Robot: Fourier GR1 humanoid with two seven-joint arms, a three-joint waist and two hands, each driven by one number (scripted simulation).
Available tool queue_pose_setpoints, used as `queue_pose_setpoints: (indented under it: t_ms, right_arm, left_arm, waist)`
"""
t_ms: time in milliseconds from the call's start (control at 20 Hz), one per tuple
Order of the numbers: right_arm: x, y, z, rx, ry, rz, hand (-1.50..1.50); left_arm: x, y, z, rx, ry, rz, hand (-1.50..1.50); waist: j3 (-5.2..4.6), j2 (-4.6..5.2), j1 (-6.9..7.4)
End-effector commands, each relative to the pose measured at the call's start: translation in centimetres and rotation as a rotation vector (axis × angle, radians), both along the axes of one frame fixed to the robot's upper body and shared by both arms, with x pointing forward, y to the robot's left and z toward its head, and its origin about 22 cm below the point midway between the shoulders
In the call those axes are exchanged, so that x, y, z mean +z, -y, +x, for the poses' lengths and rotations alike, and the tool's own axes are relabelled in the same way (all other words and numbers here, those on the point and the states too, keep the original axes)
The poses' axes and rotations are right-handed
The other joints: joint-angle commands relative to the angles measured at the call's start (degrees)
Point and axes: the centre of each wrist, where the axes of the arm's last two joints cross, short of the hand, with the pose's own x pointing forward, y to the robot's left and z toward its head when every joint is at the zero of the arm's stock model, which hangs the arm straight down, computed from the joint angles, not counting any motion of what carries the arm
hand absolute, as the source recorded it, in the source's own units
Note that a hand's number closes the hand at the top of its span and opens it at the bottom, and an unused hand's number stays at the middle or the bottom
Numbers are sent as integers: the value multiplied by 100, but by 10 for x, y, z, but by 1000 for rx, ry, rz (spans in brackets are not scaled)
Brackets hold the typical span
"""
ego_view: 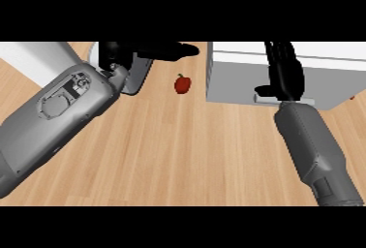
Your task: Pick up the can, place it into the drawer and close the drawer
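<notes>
No can shows anywhere in the head view. The white drawer unit (239, 77) stands at the upper right, with a pale handle (304, 100) on its near face. My right hand (284, 72) lies flat against that face just above the handle, fingers straight, thumb to the left beside the handle's end. Whether the drawer stands out or is pushed in cannot be told from here. My left hand (154, 51) is at the top left, raised above the counter, its fingers stretched toward the right with nothing seen in them.
A small red pepper (183, 84) lies on the wooden counter (186, 155) between the two hands. My left forearm (57, 121) covers the counter's left side. A white surface (32, 55) fills the upper left corner.
</notes>
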Motion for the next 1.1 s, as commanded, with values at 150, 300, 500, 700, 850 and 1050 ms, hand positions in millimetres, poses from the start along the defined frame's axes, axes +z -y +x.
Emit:
queue_pose_setpoints:
  t_ms: [150, 300, 500, 700, 850, 1050]
  right_arm:
    - [24, -21, 30, -12, 4, 12, -150]
    - [22, -3, 30, -28, 18, 10, -150]
    - [52, -7, 44, -35, 18, 22, -150]
    - [49, -13, 45, -28, 19, 29, -150]
    - [64, -35, 51, -17, 29, 45, -150]
    - [58, -38, 49, 42, 38, 130, -150]
  left_arm:
    - [-14, -21, -11, 16, -12, 16, -150]
    - [-22, -27, -18, -3, 5, 22, -150]
    - [-37, -23, -30, -16, -7, -10, -150]
    - [-31, -33, -28, -11, 2, 13, -150]
    - [-32, -37, -27, -9, 7, 18, -150]
    - [-31, -37, -33, -17, 13, 7, -150]
  waist:
    - [52, 91, 32]
    - [57, 133, 96]
    - [54, 149, 152]
    - [59, 179, 146]
    - [56, 182, 127]
    - [69, 189, 137]
